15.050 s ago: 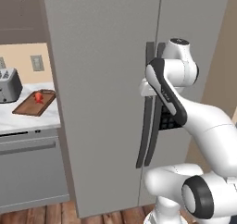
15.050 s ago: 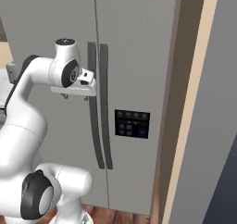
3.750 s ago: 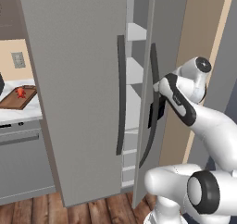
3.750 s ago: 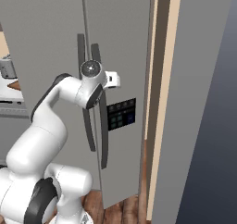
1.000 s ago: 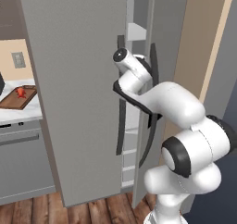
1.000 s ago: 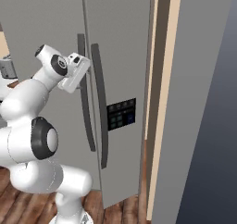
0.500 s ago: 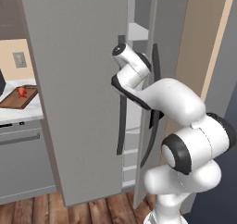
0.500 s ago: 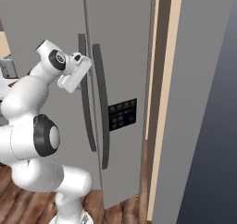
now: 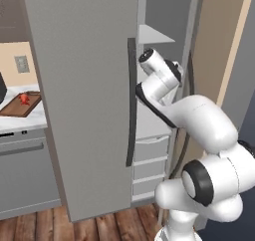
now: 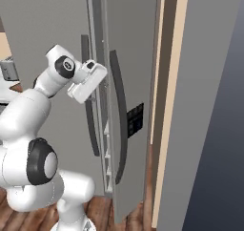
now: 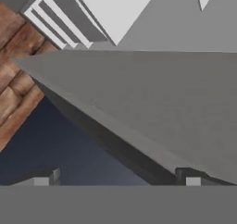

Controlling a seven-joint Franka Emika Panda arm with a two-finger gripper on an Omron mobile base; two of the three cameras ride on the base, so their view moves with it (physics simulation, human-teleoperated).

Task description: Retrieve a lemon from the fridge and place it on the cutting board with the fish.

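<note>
The grey fridge (image 9: 84, 85) stands with its right door swung partly out, so a gap shows grey shelves (image 9: 152, 34) and drawers (image 9: 149, 150) inside. No lemon can be seen on them. My gripper (image 10: 97, 77) is at handle height in front of that gap, between the two dark handles (image 10: 119, 125). In the hand view it (image 11: 118, 181) is open, with nothing between the fingertips (image 11: 46, 179), and looks along a grey door edge down to the drawers. On the counter at far left lies the brown cutting board (image 9: 12, 108) with the red fish (image 9: 24, 98) on it.
The right fridge door (image 10: 136, 48) with its dark panel (image 10: 135, 120) is angled outward close to my hand. A tan wall (image 10: 174, 106) flanks the fridge on the right. Grey appliance fronts (image 9: 25, 180) sit under the white counter (image 9: 20, 123). The floor (image 9: 74, 227) is wood.
My hand has shifted to the right, from in front of the left door's handle to the gap between the doors. The jaws stayed open and the right door swung further open.
</note>
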